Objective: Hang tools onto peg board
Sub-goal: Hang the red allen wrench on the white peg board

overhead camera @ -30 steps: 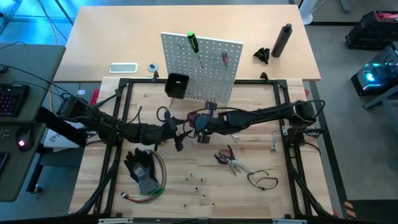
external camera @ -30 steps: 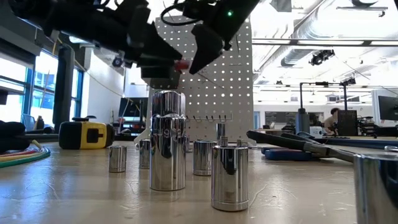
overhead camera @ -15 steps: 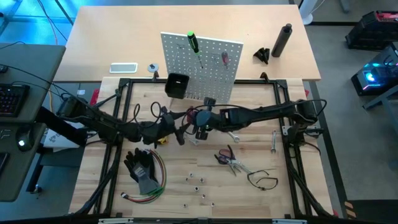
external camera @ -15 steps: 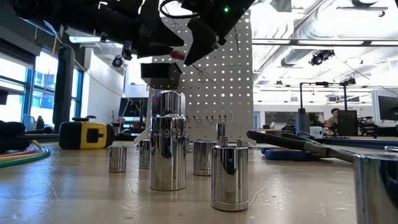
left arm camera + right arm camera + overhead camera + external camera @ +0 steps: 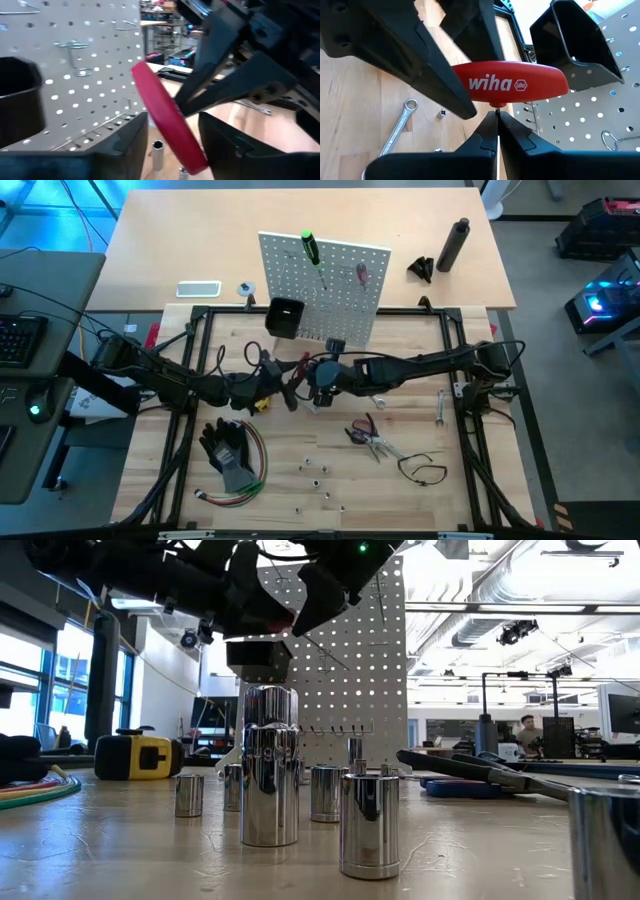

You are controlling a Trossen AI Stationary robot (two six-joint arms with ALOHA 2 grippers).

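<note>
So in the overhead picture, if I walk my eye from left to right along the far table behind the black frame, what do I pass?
White phone-like slab → small round thing → black bin on the peg board → green-handled screwdriver hung on it → small red tool → black wedge → dark cylinder.

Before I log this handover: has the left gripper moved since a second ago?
Yes. In the high view the left gripper has shifted toward the peg board and the black bin, closing around the red-handled tool.
</note>
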